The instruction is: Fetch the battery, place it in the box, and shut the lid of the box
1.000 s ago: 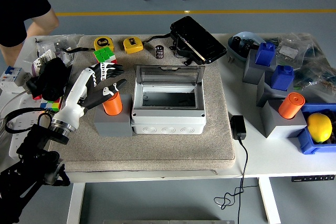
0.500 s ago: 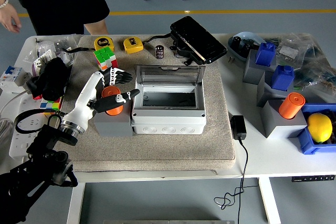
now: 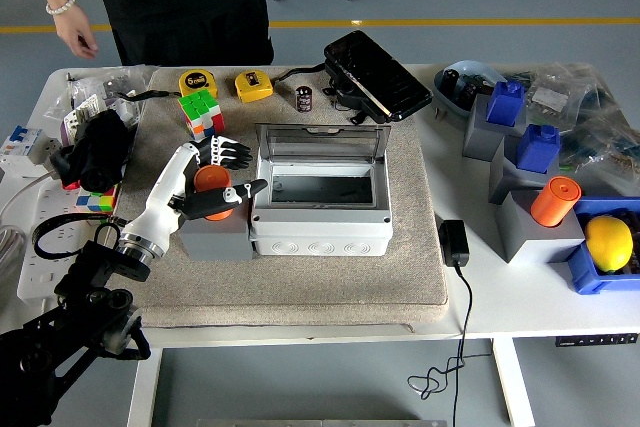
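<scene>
**Left hand on orange battery beside open box**

Head view. The battery (image 3: 213,194) is a short orange cylinder standing upright in a grey block holder (image 3: 215,235) on the beige mat (image 3: 330,277), toward the mat's left edge. Its flat top and part of its side show; the rest is covered by the hand. The left hand (image 3: 212,179) has its fingers curled around the battery, black fingers (image 3: 228,154) behind it and the thumb across the front, pointing toward the box. The battery sits in the holder, not lifted clear as far as can be told.

The box (image 3: 320,209) is a pale grey enclosure, touching the holder's right side, near the mat's middle. Its lid (image 3: 322,140) with a clear window stands raised at the back edge; the dark interior is open to view.

Along the bench's far edge: a Rubik's cube (image 3: 200,112), two yellow tape measures (image 3: 222,83), a small dark can (image 3: 304,99), and a black case (image 3: 375,75) tilted behind the box. A black adapter (image 3: 454,242) with its cable lies just off the mat's right edge. At the bench's right end stand blue and grey blocks, a second orange cylinder (image 3: 555,200) and a yellow lemon (image 3: 608,242) in a blue tray.

A person (image 3: 180,2) in dark clothing stands at the far left corner, one hand (image 3: 78,39) hanging beyond the bench's far edge, touching nothing.
</scene>
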